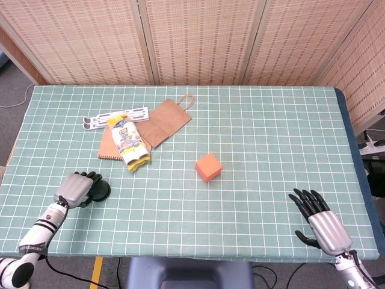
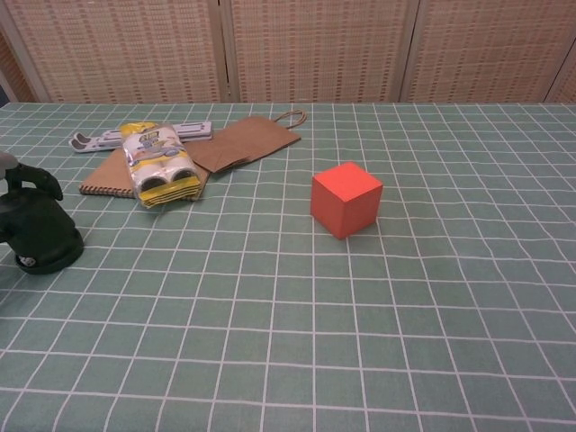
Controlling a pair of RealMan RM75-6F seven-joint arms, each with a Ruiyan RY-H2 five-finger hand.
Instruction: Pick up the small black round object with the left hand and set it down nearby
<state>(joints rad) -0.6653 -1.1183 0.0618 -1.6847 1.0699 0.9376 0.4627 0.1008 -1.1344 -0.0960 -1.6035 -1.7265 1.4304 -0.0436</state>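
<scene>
Bare cloth (image 1: 150, 198) beside snack packet (image 1: 129, 144)

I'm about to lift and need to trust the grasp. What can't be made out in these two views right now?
- Head view: the left robot hand covers the left part of the black round object, so the finger contact is hidden.
- Chest view: that robot hand is cut off by the left edge; only dark fingertips show over the object.
- Whether the object has left the table: unclear.
- Right robot hand: missing from the chest view.
</scene>
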